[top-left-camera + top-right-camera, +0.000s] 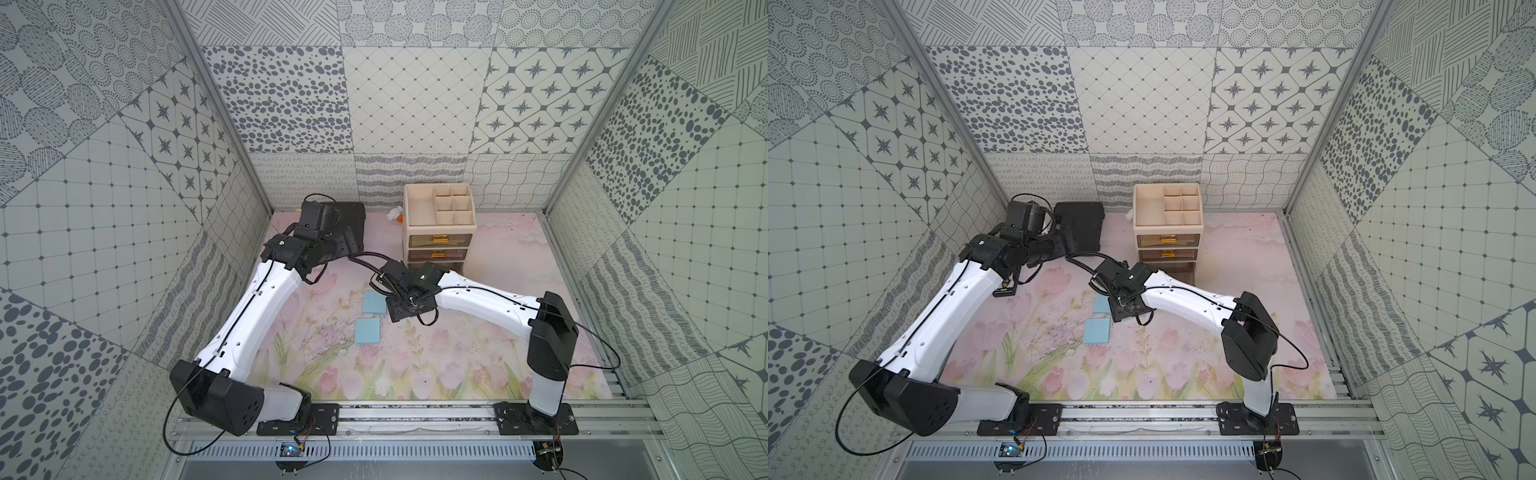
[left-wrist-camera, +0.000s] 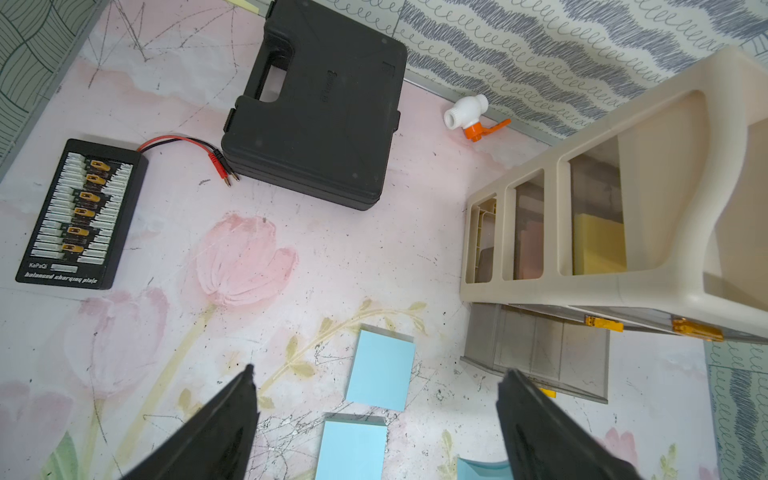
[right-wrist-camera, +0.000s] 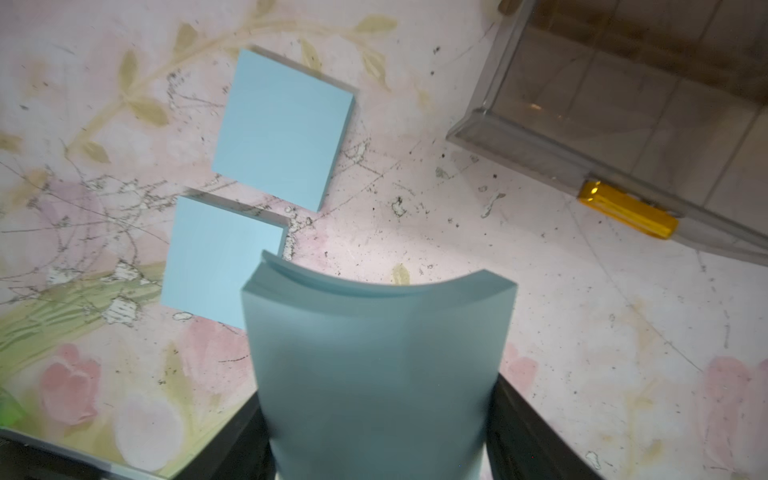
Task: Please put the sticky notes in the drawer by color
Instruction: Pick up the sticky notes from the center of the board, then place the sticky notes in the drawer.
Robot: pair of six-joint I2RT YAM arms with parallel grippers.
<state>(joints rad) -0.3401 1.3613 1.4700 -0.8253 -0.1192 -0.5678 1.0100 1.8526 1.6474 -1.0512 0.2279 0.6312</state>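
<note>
Two light blue sticky notes (image 1: pixel 372 302) (image 1: pixel 367 331) lie flat on the floral mat in front of the drawer (image 1: pixel 439 224), and both also show in the right wrist view (image 3: pixel 286 129) (image 3: pixel 216 257). My right gripper (image 3: pixel 378 407) is shut on a third light blue sticky-note pad (image 3: pixel 374 332), which bows between the fingers well above the mat. The bottom drawer (image 3: pixel 623 83) stands pulled open, its gold handle (image 3: pixel 627 216) close to the held pad. My left gripper (image 2: pixel 379 370) hangs open above the mat with nothing in it. Yellow notes (image 2: pixel 598 245) show through the cabinet's side.
A flat black case (image 2: pixel 316 108) lies at the back left beside the cabinet. A black charging board (image 2: pixel 79 212) with red leads sits left of it. A white valve with an orange handle (image 2: pixel 469 114) rests against the back wall. The enclosure walls stand close around.
</note>
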